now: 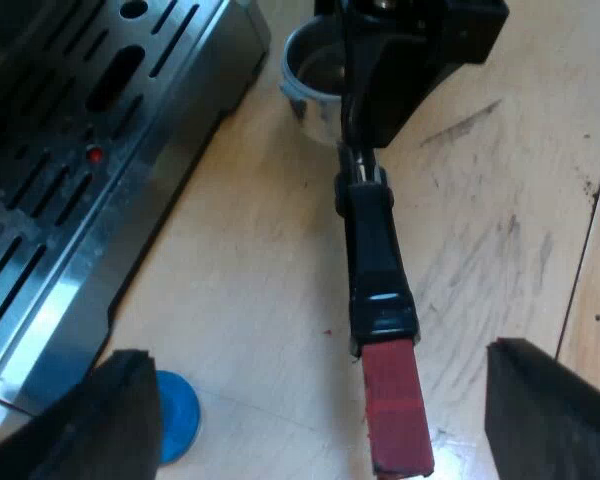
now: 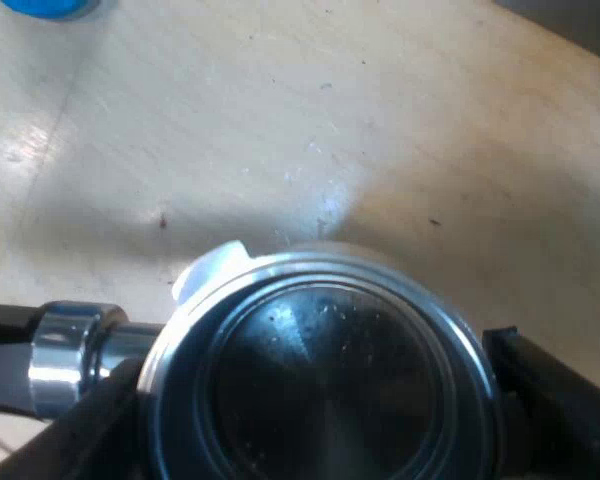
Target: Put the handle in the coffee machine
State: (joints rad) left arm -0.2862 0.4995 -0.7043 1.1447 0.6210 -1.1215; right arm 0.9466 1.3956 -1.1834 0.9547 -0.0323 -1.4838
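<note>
Metal holder (image 2: 320,390) sat right between the right gripper's (image 2: 305,375) two black fingers (image 2: 550,400). One finger pressed against each side of the round steel basket, closed onto its rim as far as that wrist view let anyone see. Looking straight down, the basket was dark and shiny inside with a few specks, and a chrome collar (image 2: 65,355) led off from it toward the handle. Whether the basket rested on the wooden table (image 2: 280,130) or hung just off it was hard to call from that angle.

The left gripper (image 1: 315,355) was a different story. Its fingers (image 1: 540,410) were spread wide apart, gripping nothing, and the handle's red end (image 1: 395,415) lay between them, touching neither. From there the dark handle (image 1: 375,250) ran away toward the basket, where the right arm's gripper sat over the holder's neck. A blue tamper (image 1: 178,415) stood on the table just beside one left finger. The espresso machine (image 1: 80,170) was close by, its slotted steel drip tray near the basket. The holder was out by the table, not locked into the machine's front.
</note>
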